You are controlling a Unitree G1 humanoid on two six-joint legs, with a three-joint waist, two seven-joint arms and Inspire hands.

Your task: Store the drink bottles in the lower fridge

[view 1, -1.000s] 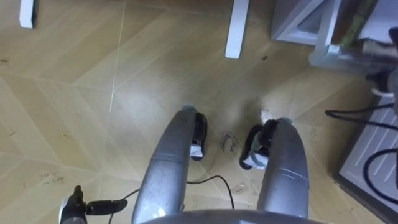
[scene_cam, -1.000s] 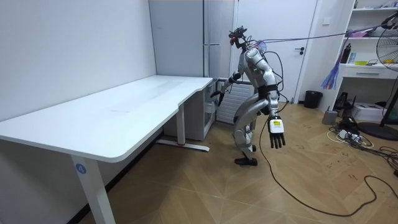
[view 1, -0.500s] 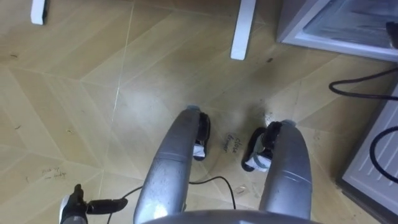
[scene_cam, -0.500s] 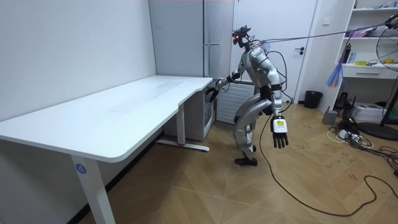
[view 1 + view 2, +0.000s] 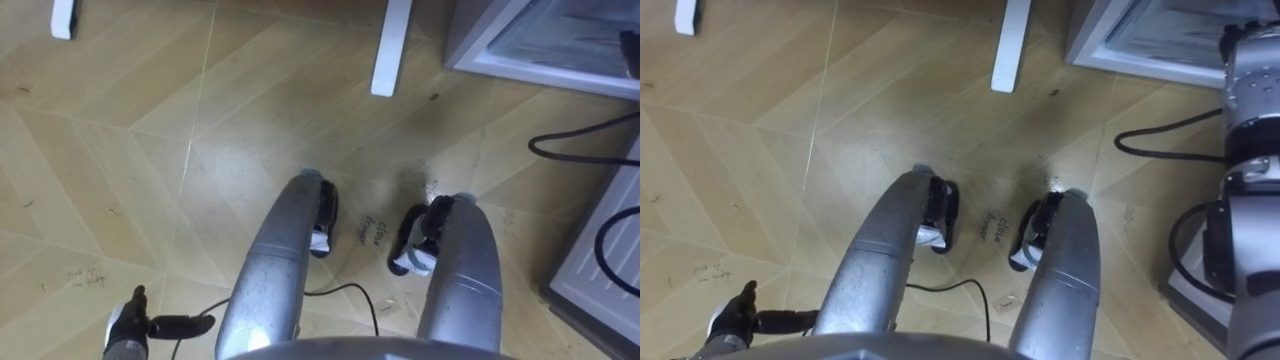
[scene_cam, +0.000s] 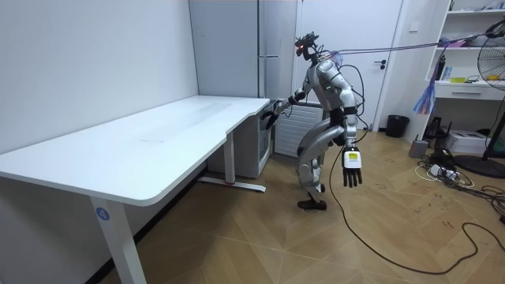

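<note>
I stand on the wooden floor before the low fridge (image 6: 251, 147), which sits beside the white desk and below the tall grey fridge (image 6: 268, 47). My right arm (image 5: 1250, 110) reaches toward its upper front edge, and my right hand (image 6: 271, 119) is small and dark there. In the eye views the fridge's pale grey frame (image 5: 545, 45) lies at the upper right. My left hand (image 6: 351, 167) hangs at my side with straight fingers and holds nothing. That same left hand (image 5: 128, 332) sits low on the left in the eye views.
A long white desk (image 6: 158, 142) stretches to the room view's left; its white foot (image 5: 390, 50) lies ahead of my feet. A grey panel (image 5: 600, 270) and dark cables lie at my right. A bin, shelves and a fan stand on the room view's right.
I have straightened a little, so the eye view has shifted and shows more of the fridge frame. My right arm stays toward the fridge. The left hand has swung slightly.
</note>
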